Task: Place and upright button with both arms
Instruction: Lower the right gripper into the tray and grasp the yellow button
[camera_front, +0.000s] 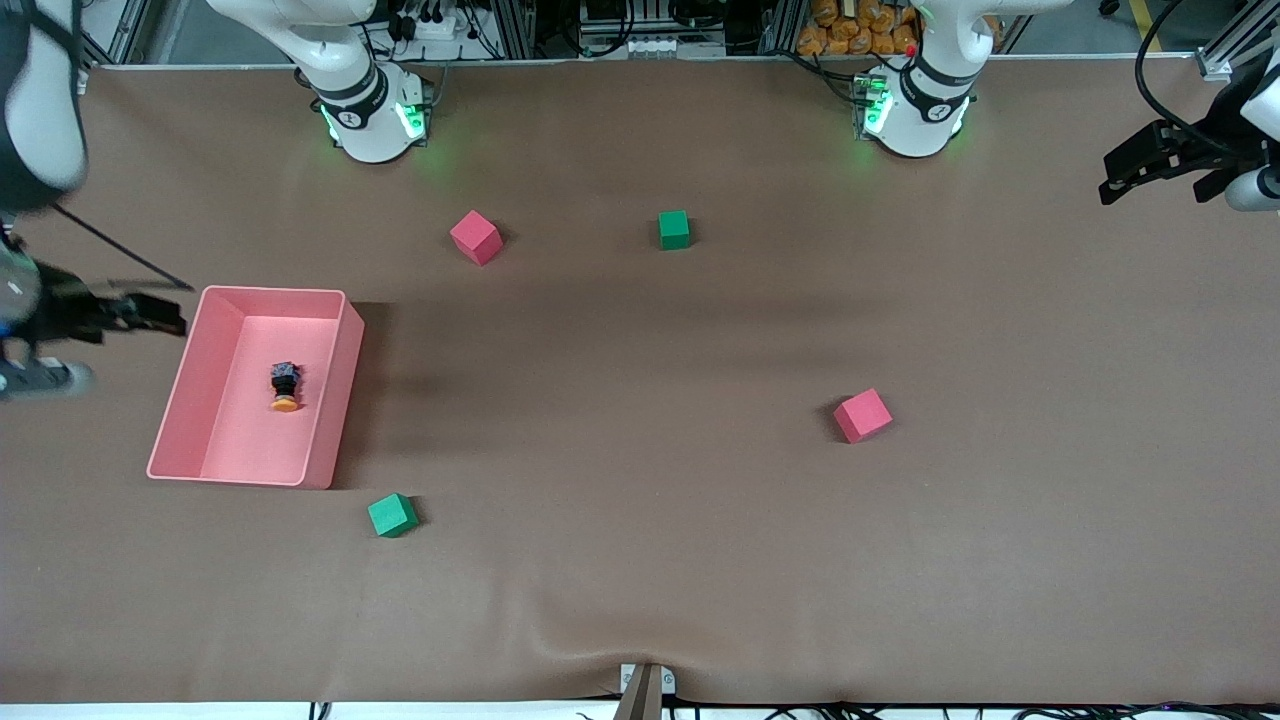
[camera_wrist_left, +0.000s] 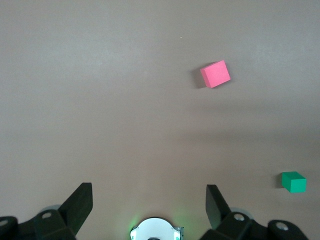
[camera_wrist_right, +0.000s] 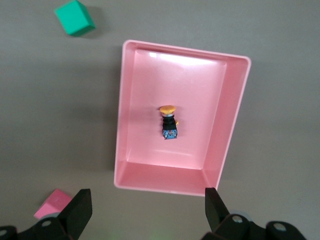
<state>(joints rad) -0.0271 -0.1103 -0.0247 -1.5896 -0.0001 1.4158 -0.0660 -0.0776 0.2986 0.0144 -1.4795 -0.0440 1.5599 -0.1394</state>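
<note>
below your right gripper (camera_wrist_right: 145, 212), fingers spread and empty, the button (camera_wrist_right: 169, 122) lies on its side in the pink tray (camera_wrist_right: 235, 115); a descent could clip the wall or roll it. your left gripper (camera_wrist_left: 149, 207), also spread, waits well apart.

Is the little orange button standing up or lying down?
Lying down. The button rests on its side inside the pink tray; its orange cap points sideways, not up.
</note>
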